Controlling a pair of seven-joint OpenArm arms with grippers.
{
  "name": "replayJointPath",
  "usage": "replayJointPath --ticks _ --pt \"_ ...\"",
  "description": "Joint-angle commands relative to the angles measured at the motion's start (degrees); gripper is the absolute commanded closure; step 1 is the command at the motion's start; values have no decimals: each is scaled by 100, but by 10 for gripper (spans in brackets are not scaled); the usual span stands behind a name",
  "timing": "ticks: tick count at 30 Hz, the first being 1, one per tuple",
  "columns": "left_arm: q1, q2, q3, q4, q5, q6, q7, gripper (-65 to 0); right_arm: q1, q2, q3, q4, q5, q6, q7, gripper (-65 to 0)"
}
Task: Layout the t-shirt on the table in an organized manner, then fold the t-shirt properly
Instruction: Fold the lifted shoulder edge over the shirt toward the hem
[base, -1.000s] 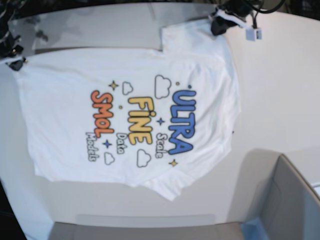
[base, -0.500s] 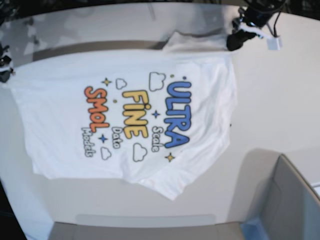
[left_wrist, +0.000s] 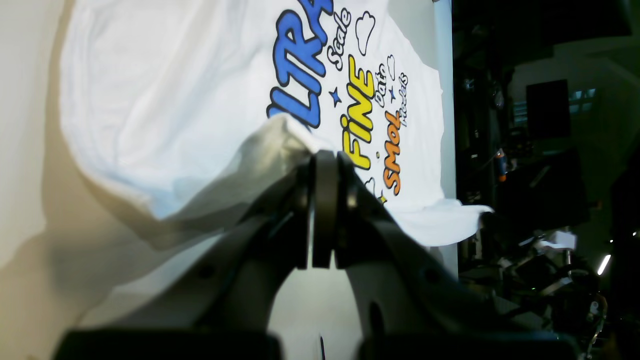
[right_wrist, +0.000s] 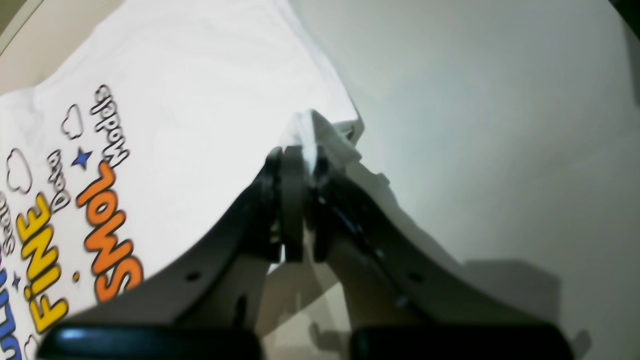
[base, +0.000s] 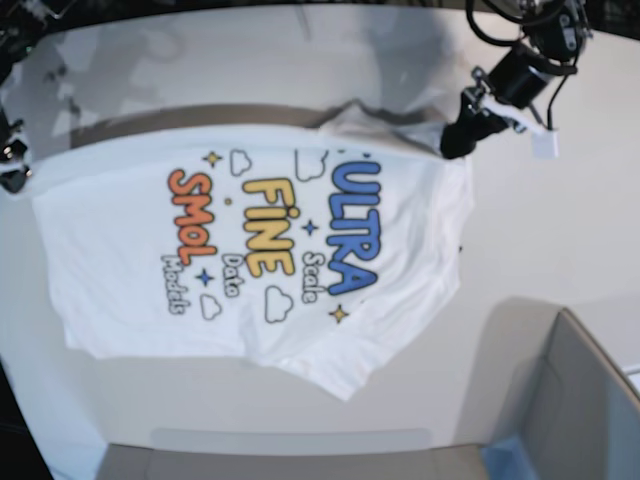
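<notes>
The white t-shirt (base: 130, 260) lies print-up on the table (base: 560, 220), its "ULTRA FINE SMOL" lettering running sideways. My left gripper (base: 455, 140) is shut on the shirt's far right edge by the sleeve; in the left wrist view that gripper (left_wrist: 325, 160) pinches a raised fold of the t-shirt (left_wrist: 165, 100). At the far left, my right gripper (base: 12, 175) is shut on the hem corner. The right wrist view shows the right gripper (right_wrist: 297, 155) clamping a bunched bit of the t-shirt (right_wrist: 200, 75). The far edge is lifted off the table between the two grips.
A grey box (base: 580, 400) stands at the near right corner. A darker strip (base: 290, 440) runs along the table's near edge. Cables and a small white tag (base: 543, 143) hang from the left arm.
Both grippers have moved toward the near side, carrying the shirt's far edge with them. The far sleeve has folded in and the top of the print is partly covered.
</notes>
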Motion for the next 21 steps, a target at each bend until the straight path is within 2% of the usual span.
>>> replayJointPath --ticks 1,8,11,12,14,21 --pt "-81 -51 -35 87 -84 -45 -52 0 105 198 0 57 109 25 147 0" --pt "-697 -51 17 -142 171 -10 -52 0 510 391 -466 -216 101 -2 182 0" --pt "-978 -51 26 -309 400 456 -52 0 765 400 -572 -515 13 -11 182 0" --pt "-1066 -51 26 -379 408 685 -52 0 879 400 -642 -585 -137 -11 182 0" --pt "-1198 -60 26 -467 417 896 -52 0 1064 391 -774 -620 -418 -11 182 0" --pt "-1646 -297 193 -1029 444 896 -52 0 1389 338 -1038 -664 -823 -11 191 0"
